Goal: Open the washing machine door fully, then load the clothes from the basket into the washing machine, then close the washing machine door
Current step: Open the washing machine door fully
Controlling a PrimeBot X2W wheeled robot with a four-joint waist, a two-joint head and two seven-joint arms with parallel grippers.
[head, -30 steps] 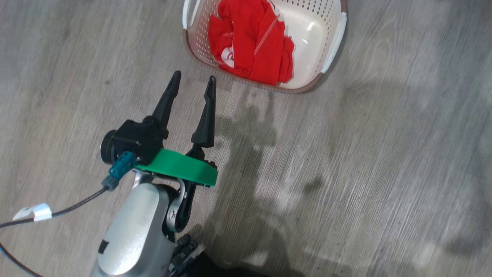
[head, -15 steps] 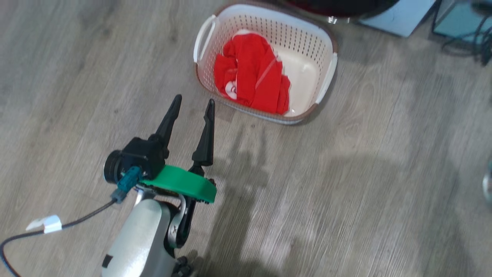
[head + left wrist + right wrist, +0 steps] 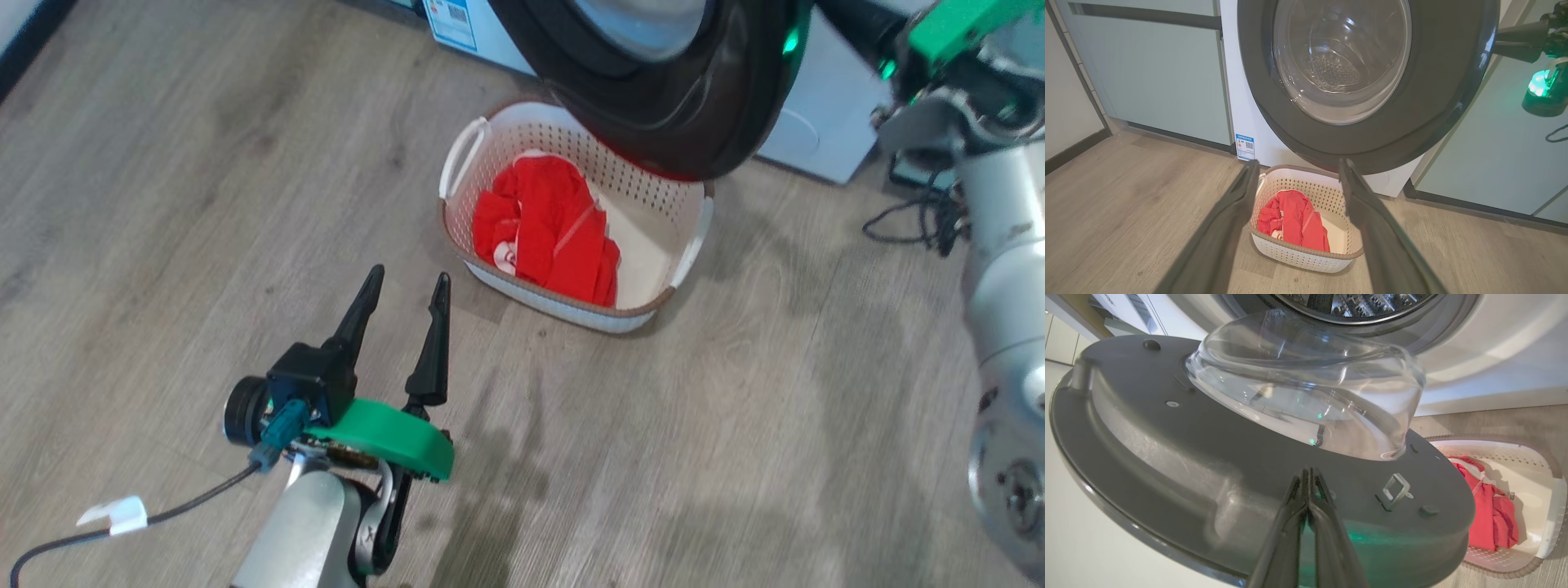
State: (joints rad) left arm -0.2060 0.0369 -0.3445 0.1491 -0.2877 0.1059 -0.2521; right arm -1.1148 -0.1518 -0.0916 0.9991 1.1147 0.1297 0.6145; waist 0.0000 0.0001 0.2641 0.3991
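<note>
Red clothes (image 3: 545,235) in basket (image 3: 559,302), black-rimmed door (image 3: 678,122) above

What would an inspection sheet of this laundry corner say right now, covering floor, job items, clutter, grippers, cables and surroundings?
Surface: grey wood-grain plank floor, with the basket standing on it.
Job's things: round glossy black-rimmed washing machine door with domed glass part open, overhanging the cream perforated plastic basket; red fabric clothes piled in the basket's left half; white front-loading washing machine behind.
Clutter: nothing seen.
Grippers: left gripper open, empty, short of the basket; right gripper shut, tips at the door's inner face.
Cables: black cable with white tag from the left wrist; black cable tangle on the floor at right.
Surroundings: pale teal cabinet fronts flanking the washer.
</note>
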